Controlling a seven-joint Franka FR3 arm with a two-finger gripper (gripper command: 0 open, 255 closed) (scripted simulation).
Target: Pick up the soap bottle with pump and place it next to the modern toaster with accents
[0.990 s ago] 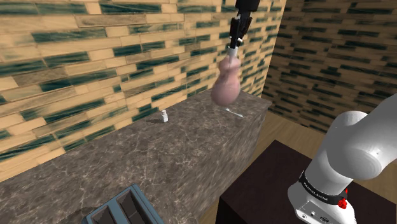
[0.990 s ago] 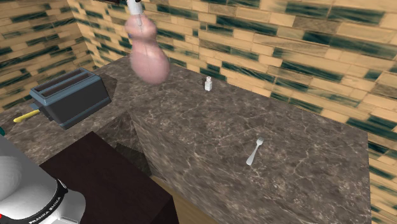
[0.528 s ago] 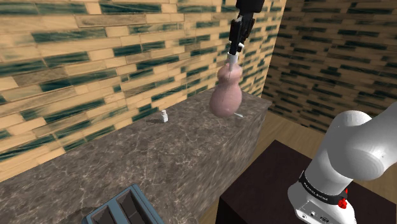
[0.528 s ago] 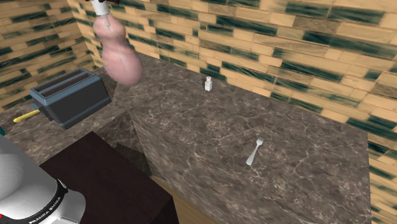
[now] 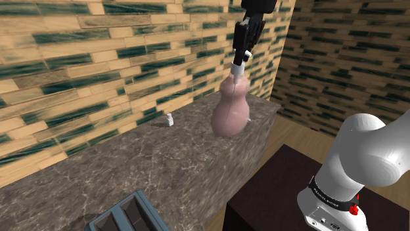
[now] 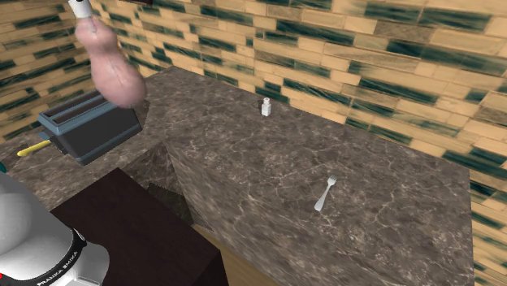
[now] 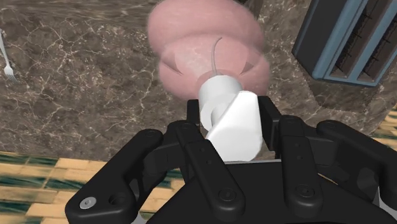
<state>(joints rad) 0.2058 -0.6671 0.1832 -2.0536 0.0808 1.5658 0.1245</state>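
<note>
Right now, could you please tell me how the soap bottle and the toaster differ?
The pink soap bottle is rounded and hangs from the gripper above the counter; the blue-grey toaster is boxy and stands on it. The bottle has a white pump on top; the toaster has two slots.

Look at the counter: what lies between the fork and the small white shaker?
Nothing. In the second exterior view, the dark veined counter is bare between the fork and the shaker.

A fork lies on the marble counter, well apart from a small white shaker standing near the tan-and-green brick wall.
</note>
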